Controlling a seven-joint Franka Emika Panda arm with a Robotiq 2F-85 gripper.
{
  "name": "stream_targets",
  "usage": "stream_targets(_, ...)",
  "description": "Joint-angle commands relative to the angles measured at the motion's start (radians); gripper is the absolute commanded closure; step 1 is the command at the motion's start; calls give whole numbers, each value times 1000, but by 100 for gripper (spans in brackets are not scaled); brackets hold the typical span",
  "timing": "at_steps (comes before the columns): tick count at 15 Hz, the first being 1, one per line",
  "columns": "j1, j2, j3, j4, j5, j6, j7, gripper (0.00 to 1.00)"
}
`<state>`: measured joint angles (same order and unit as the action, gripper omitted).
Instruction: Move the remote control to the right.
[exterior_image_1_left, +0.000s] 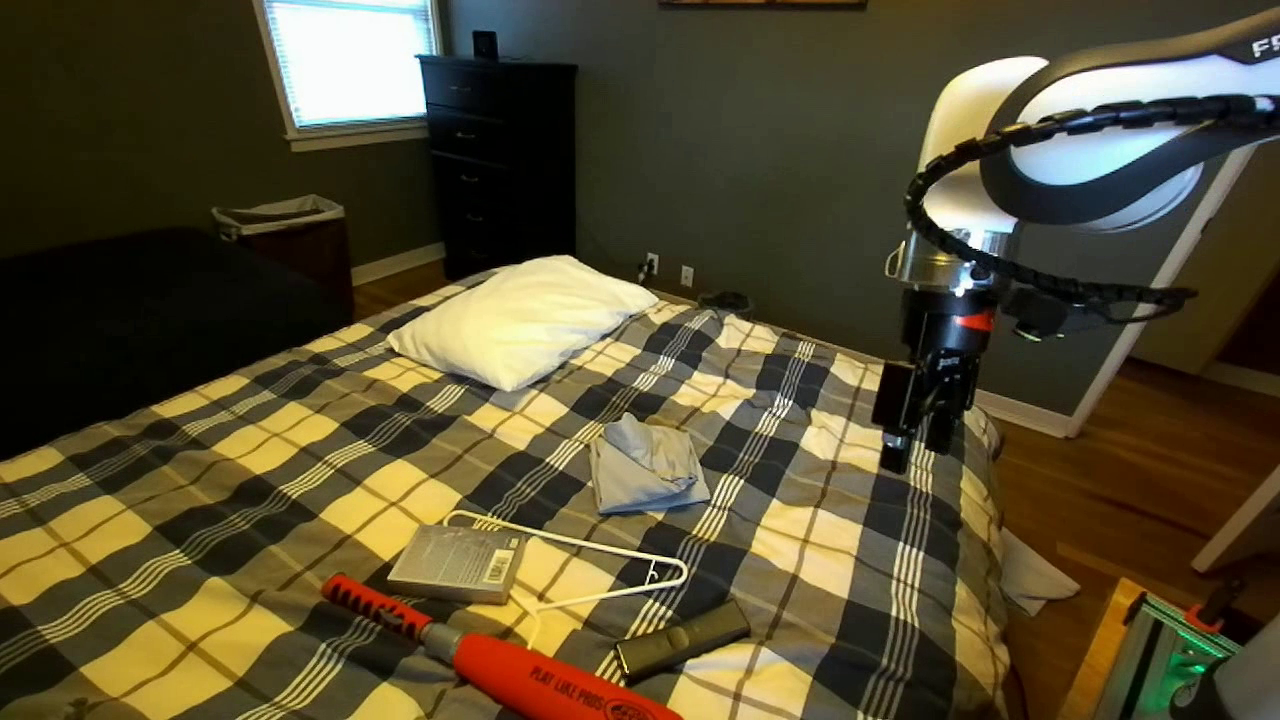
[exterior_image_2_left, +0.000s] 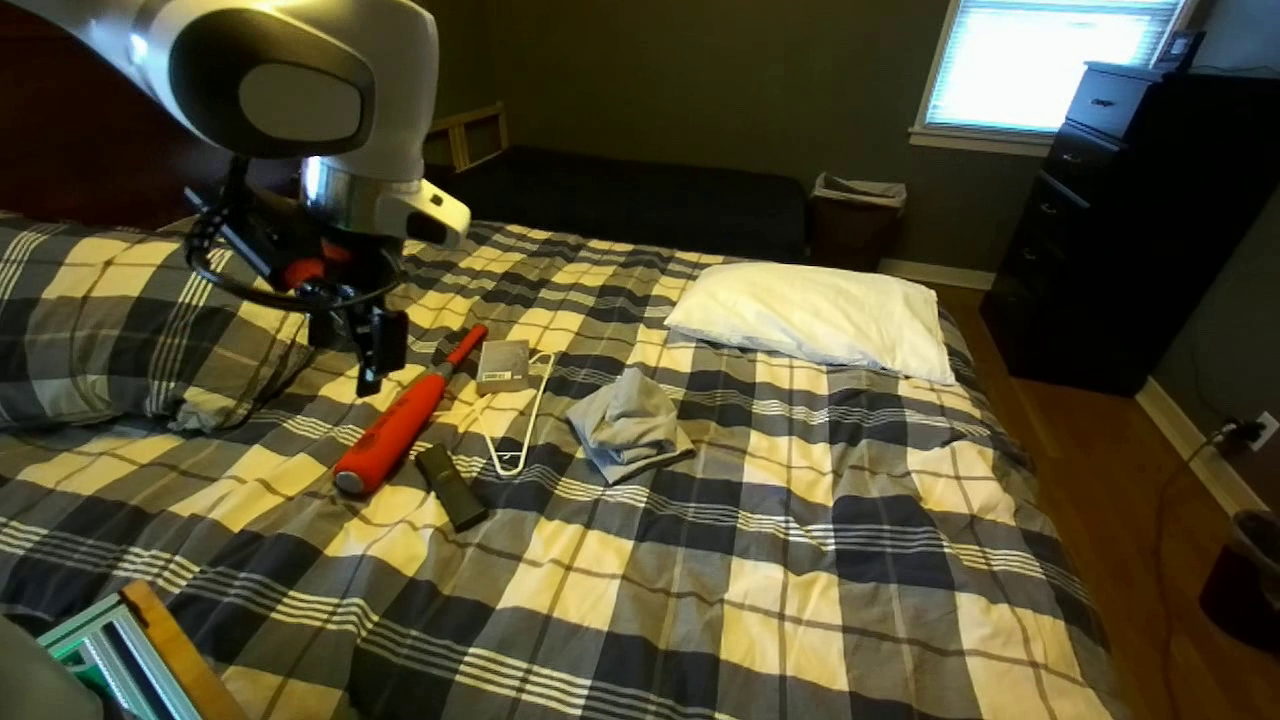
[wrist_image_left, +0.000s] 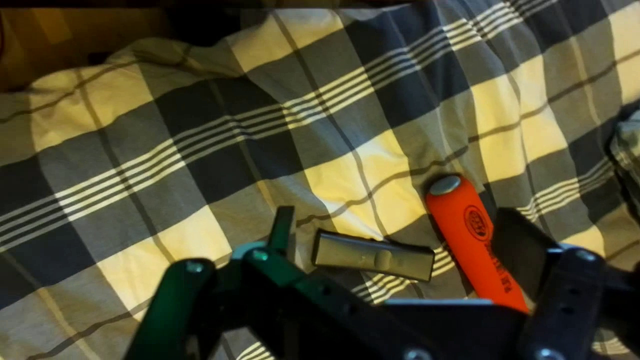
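Observation:
The remote control is a slim dark bar lying flat on the plaid bed. It also shows in an exterior view, close beside the thick end of a red bat. In the wrist view the remote control appears whole, between my two spread fingers. My gripper is open with nothing in it. In both exterior views the gripper hangs pointing down, well above the bed and apart from the remote control.
The red bat lies beside the remote control; its thick end shows below my right finger. A white hanger, a grey book and a folded grey cloth lie near. A white pillow rests farther back.

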<state>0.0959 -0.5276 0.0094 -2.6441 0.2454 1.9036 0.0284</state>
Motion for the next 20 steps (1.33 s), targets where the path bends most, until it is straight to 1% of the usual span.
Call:
stream_targets(1,-14,181,42,162,-117,-100,-14,0)
stream_targets(3,-10,264,62,218,-187,-89,-31,0)
stream_targets(4,0,285,59,235,-202,-80,-81,0)
stream_targets(5,-7,183,54,165,-158,-68,-29,0)
stream_targets(7,-4,254,62,208,-178,-68,-57,0)
stream_targets(9,-4,285,62,227,-184,-68,-67,0)
stream_targets(10,-5,296,70,231,-210,-63,-55,0)
stream_targets(14,5,427,113,276,-411,-8,-59,0)
stream_targets(17,32,585,153,371,-543,56,-55,0)
stream_targets(20,70,718,173,476,-650,139,-92,0)
